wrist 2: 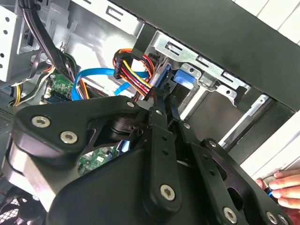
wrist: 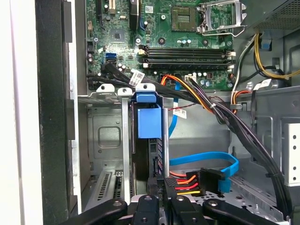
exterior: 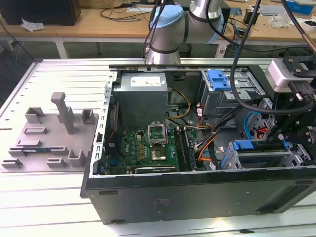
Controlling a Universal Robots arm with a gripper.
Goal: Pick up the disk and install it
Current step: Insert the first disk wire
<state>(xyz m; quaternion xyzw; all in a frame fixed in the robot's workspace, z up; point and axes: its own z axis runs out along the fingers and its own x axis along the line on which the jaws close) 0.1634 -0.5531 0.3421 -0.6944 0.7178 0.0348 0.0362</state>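
The disk stands on edge in a slot of the drive cage, its blue tab at the cage's motherboard end. By the look of it, it is largely seated. The gripper hangs at the cage's opposite end, close to the disk; jaws clamped or merely together, I cannot tell. Best done by pressing straight along the cage rails, clear of the coloured power cable beside the cage.
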